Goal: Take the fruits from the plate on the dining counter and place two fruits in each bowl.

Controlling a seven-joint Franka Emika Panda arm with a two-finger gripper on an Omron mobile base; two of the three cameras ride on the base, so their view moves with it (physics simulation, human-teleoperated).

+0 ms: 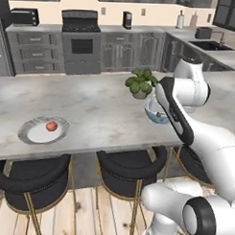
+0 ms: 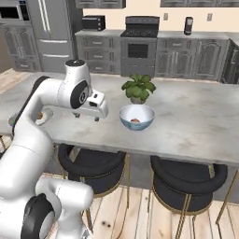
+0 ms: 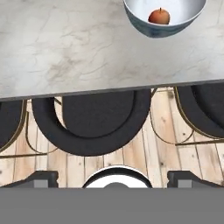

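Observation:
The plate (image 1: 24, 134) lies near the front left edge of the dining counter (image 1: 91, 101) with one red fruit (image 1: 51, 126) on it. The white and light-blue bowl (image 2: 136, 122) stands farther right, in front of a plant, and holds one fruit (image 2: 135, 121). The hand view looks down on that bowl (image 3: 144, 24) and its fruit (image 3: 159, 16) at the top. My gripper (image 2: 87, 116) hangs over the counter's front edge, left of this bowl and apart from it. It is open with nothing between its fingertips (image 3: 41, 178).
A potted green plant (image 1: 140, 83) stands just behind the bowl. Black round stools (image 3: 98, 120) with gold legs sit under the counter's front edge above a wooden floor. Dark-grey cabinets and a stove line the back wall.

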